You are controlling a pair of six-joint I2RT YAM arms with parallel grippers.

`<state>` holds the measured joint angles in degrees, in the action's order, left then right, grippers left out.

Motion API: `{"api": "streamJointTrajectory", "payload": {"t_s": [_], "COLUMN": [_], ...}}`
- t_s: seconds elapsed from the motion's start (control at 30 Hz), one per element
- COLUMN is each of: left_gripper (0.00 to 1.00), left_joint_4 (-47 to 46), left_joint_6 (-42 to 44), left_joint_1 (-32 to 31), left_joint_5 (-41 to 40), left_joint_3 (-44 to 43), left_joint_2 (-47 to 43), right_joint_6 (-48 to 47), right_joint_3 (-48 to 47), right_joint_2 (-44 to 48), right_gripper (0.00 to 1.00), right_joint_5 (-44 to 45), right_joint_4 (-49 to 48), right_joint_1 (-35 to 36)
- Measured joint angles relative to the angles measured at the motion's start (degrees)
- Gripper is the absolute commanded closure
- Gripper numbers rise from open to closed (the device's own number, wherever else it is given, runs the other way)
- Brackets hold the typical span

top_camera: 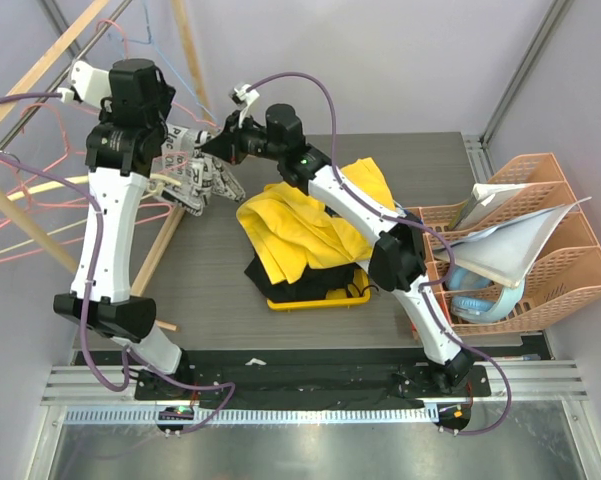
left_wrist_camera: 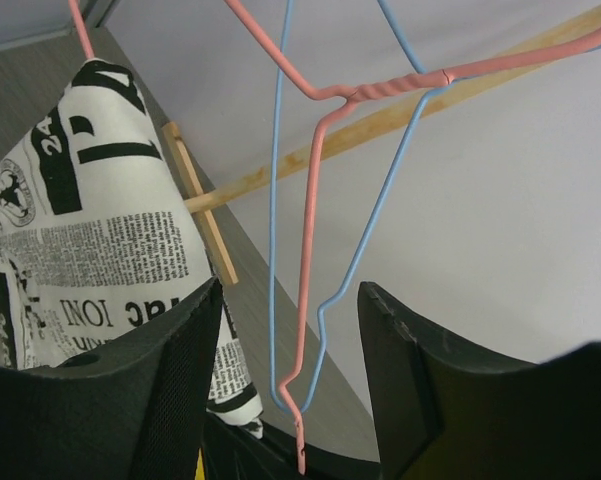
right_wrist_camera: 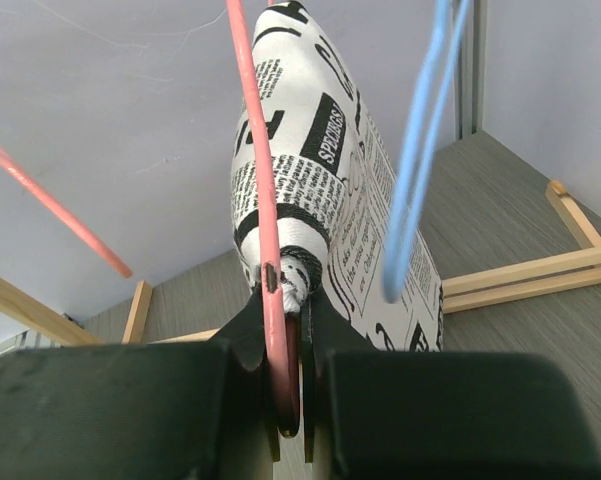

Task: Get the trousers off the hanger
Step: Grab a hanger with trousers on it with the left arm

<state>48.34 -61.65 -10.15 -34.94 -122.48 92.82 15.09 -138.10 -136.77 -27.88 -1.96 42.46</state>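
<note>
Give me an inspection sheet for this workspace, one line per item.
Surface: dark grey table.
Job's things: newspaper-print trousers draped on the pink hanger; blue hanger beside it.
Clutter: yellow garment over a black garment on a yellow tray; orange file baskets holding papers, at the right.
Grippers: left gripper open, both hanger wires between its fingers; right gripper shut on the trouser cloth, bunched at its tips.
Cables: purple cables loop along both arms.
Surroundings: wooden rack with more wire hangers at the left; grey walls.
</note>
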Motion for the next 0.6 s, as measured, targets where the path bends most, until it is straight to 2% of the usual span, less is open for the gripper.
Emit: {"api": "streamJointTrajectory", "payload": {"t_s": [0.23, 0.37, 0.47, 0.6], "left_gripper": [0.47, 0.56, 0.71, 0.97], "left_joint_4": [-0.48, -1.33, -3.17, -7.74], "left_joint_6": [-0.7, 0.11, 2.01, 7.48], "left_joint_1": [-0.09, -0.09, -0.33, -1.22], "left_joint_5": [-0.63, -0.72, -0.74, -0.76], "left_joint_3": [-1.36, -3.13, -3.54, -2.03], "left_joint_2": [3.87, 7.32, 8.98, 9.07], "right_joint_6": [-0.48, -0.35, -0.15, -0.11], "right_joint_3": [3.1, 3.13, 3.32, 3.61], "right_joint_2": [3.91, 4.96, 5.18, 5.18], "right_gripper": [0.99, 0.99, 0.99, 0.99], "right_joint_5": [-1.86, -3.32, -4.04, -4.55], "right_joint_4": [1.92, 3.34, 3.61, 3.8], "right_joint_1": [0.02, 0.02, 0.02, 0.02]}}
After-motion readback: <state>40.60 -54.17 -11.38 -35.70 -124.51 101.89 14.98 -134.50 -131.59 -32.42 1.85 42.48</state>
